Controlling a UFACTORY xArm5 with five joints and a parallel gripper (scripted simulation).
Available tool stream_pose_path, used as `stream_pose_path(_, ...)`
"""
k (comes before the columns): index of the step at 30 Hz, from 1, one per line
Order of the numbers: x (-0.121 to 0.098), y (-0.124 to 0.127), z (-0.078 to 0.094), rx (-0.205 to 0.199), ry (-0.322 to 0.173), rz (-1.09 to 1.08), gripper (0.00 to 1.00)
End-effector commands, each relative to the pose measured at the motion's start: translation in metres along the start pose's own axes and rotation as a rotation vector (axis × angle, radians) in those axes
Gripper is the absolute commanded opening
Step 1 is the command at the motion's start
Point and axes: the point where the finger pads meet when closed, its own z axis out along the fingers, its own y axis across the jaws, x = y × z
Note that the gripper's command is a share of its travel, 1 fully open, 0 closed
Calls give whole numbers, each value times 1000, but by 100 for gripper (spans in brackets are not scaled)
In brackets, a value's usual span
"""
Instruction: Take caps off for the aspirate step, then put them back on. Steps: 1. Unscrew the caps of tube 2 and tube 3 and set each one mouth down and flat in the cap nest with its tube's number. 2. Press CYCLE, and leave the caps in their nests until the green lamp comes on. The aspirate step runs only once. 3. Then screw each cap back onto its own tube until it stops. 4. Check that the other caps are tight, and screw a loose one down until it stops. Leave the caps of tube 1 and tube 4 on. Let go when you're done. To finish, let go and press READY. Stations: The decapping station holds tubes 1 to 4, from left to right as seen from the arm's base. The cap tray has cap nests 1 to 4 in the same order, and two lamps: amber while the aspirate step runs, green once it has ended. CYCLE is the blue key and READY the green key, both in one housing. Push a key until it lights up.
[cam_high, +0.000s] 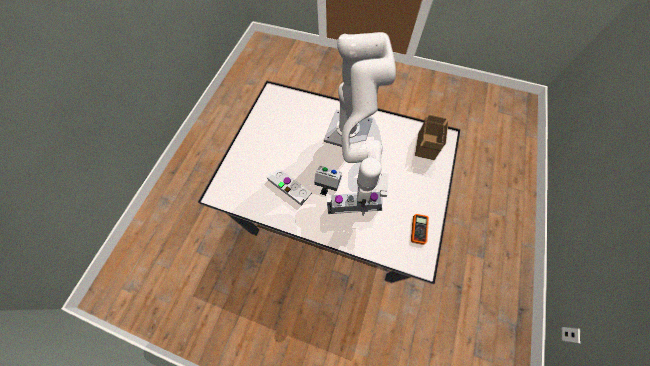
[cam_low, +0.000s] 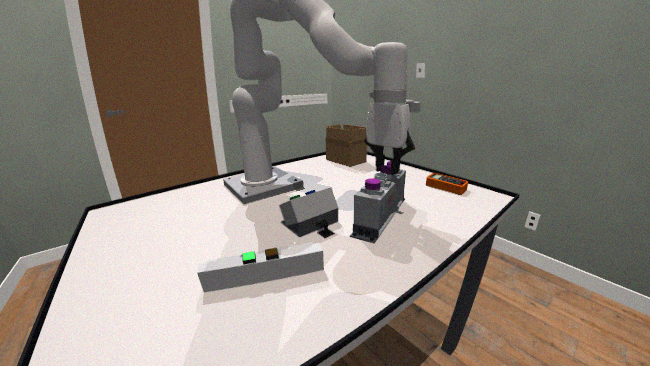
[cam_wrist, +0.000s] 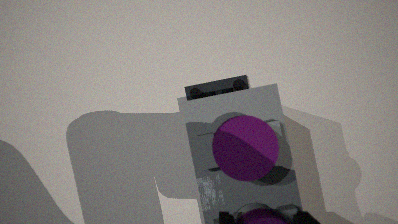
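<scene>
Your pincer (cam_low: 388, 166) pinched a purple cap (cam_low: 386, 169) on the decapping station (cam_low: 372, 210). Beside it, 1 more purple cap (cam_wrist: 245, 148) sat on its tube.

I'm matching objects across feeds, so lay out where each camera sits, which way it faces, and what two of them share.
Top: high above, looking down on the white table, arm and decapping station.
Exterior: beside the table, facing door and wall; whole arm, gripper shut on a purple cap.
Wrist: on the gripper, looking down at the station's purple cap; dark fingertips at bottom edge.
Shared: top and exterior both show the orange multimeter, cardboard box, green lamp.
</scene>
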Motion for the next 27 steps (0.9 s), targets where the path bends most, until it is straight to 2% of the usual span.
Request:
stream_pose_path(1,0,1,-1,-6,-7,153,0)
stream_pose_path(9,0,1,-1,-6,-7,205,0)
stream_pose_path(10,0,1,-1,-6,-7,205,46)
stream_pose_path(22,0,1,-1,-6,-7,205,46)
stream_pose_path(27,0,1,-2,-5,-7,5,46)
